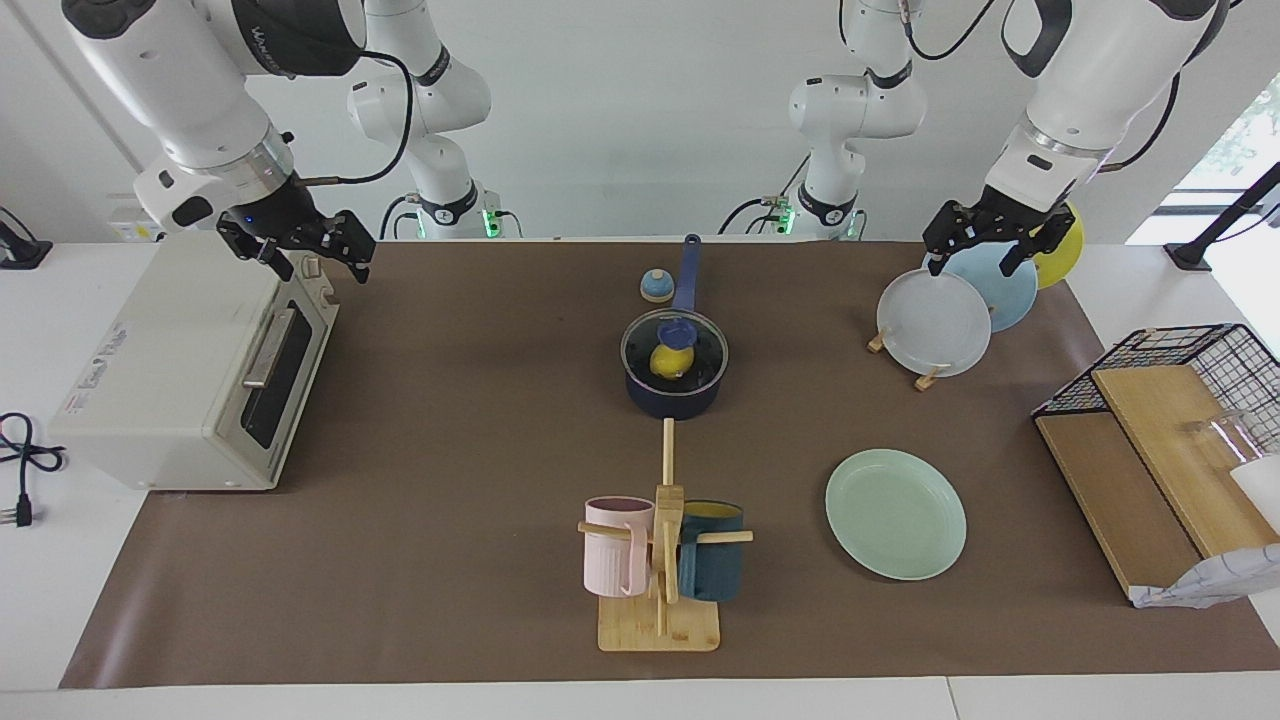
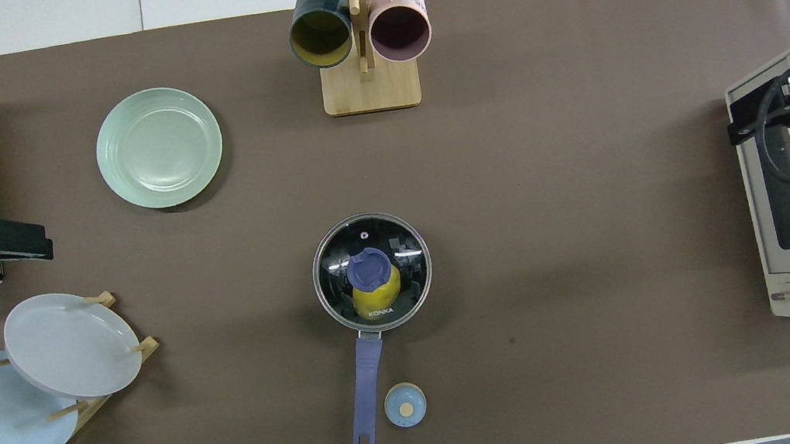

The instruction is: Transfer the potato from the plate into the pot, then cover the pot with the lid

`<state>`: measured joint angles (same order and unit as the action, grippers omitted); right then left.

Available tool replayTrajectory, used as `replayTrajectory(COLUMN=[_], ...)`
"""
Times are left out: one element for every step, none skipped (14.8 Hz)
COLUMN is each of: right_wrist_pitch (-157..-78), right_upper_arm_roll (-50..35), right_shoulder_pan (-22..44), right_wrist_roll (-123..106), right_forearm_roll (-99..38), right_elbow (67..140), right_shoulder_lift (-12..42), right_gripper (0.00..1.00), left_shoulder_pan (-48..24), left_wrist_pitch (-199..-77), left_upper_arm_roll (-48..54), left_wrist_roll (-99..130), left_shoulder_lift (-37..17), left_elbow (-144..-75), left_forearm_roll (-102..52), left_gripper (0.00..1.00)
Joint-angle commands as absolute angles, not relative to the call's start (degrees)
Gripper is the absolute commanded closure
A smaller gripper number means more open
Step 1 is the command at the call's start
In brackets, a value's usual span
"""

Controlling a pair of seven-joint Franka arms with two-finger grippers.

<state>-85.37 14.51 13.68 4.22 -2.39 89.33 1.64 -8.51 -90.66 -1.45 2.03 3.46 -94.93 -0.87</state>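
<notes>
The dark navy pot (image 1: 672,400) stands in the middle of the mat, its long blue handle (image 2: 368,383) pointing toward the robots. The glass lid (image 1: 702,345) with its blue knob (image 2: 369,267) sits on the pot. The yellow potato (image 1: 665,362) lies inside and shows through the glass (image 2: 378,304). The mint-green plate (image 1: 895,513) is bare, farther from the robots toward the left arm's end (image 2: 159,147). My left gripper (image 1: 985,258) is open and empty in the air near the plate rack. My right gripper (image 1: 315,255) is open and empty over the toaster oven.
A toaster oven (image 1: 190,370) stands at the right arm's end. A mug tree (image 1: 660,560) holds a pink and a teal mug. A rack (image 1: 935,322) holds grey, light blue and yellow plates. A small bell (image 1: 656,286) sits beside the pot handle. A wire basket with wooden boards (image 1: 1150,440) stands at the left arm's end.
</notes>
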Motion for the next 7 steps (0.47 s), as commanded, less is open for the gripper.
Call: replayTrajectory(right_wrist_pitch=[-89.72,-90.43,-90.79,-91.40,-91.41,-91.49,-91.58], right_upper_arm_roll=[14.33,14.33,14.41,14.50,14.41,14.33,14.07], right_shoulder_pan=[13.01,12.31,11.96,12.04,12.04,12.22,12.30], right_wrist_roll=[3.60,3.43,3.25,2.56,2.20,2.20,2.28], right_forearm_roll=[-1.67,-1.76,-1.58,-0.80,0.25,0.87,1.49], right_elbow=[97.19,97.73,96.95,96.42,96.59,96.50,96.24], right_shoulder_lift=[-2.45,-2.81,-2.55,-2.20,-2.11,-1.67,-1.32], right_gripper=[0.00,0.00,0.00,0.00,0.00,0.00,0.00], left_shoulder_pan=[-8.26,-8.26,-8.26,-8.26,-8.35,-8.35,-8.35], left_wrist_pitch=[-90.44,-90.44,-90.27,-90.09,-90.17,-90.18,-90.18], left_upper_arm_roll=[-0.97,-1.05,-1.05,-0.97,-0.97,-0.97,-0.88], left_wrist_roll=[2.81,2.81,2.73,2.72,2.64,2.64,2.64], left_shoulder_lift=[4.13,4.13,4.13,4.22,4.22,4.22,4.22], left_elbow=[-95.45,-95.62,-95.62,-95.62,-95.71,-95.71,-95.71], left_forearm_roll=[0.00,0.00,0.00,0.00,0.00,0.00,0.00], left_gripper=[0.00,0.00,0.00,0.00,0.00,0.00,0.00])
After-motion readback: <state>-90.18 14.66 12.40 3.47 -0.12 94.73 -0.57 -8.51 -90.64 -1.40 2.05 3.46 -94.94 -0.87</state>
